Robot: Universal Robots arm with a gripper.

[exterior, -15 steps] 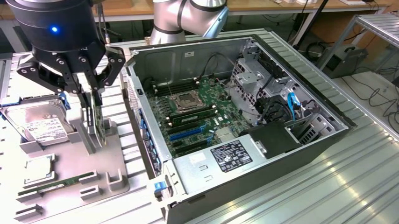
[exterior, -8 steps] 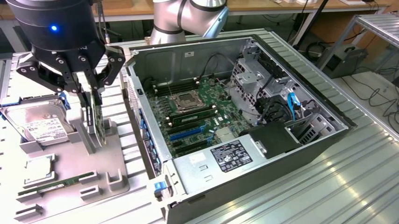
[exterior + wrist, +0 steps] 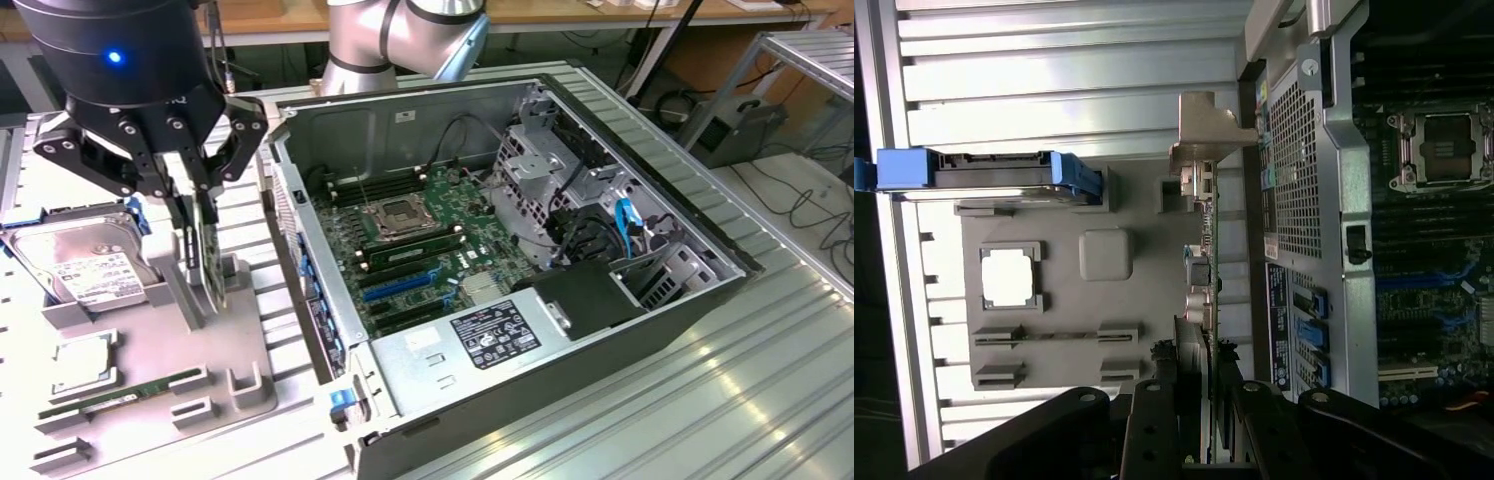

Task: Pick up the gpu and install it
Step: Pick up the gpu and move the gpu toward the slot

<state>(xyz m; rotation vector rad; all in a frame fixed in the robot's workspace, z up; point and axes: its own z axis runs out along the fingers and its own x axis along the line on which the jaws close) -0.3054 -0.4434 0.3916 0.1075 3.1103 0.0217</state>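
- I am clamping my end effector on the gpu's upper edge; it is held upright above the gray fixture, at the exterior view's left of the computer case.
- I am judging it light, stiff and fragile, so a hold on the board edges suits it best.

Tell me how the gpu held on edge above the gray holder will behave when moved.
The gpu looks like a thin rigid board, so it should stay stiff. Held on edge above the gray holder, it would probably tip if nudged sideways. Its metal bracket end likely weighs more, so it may tilt when moved.
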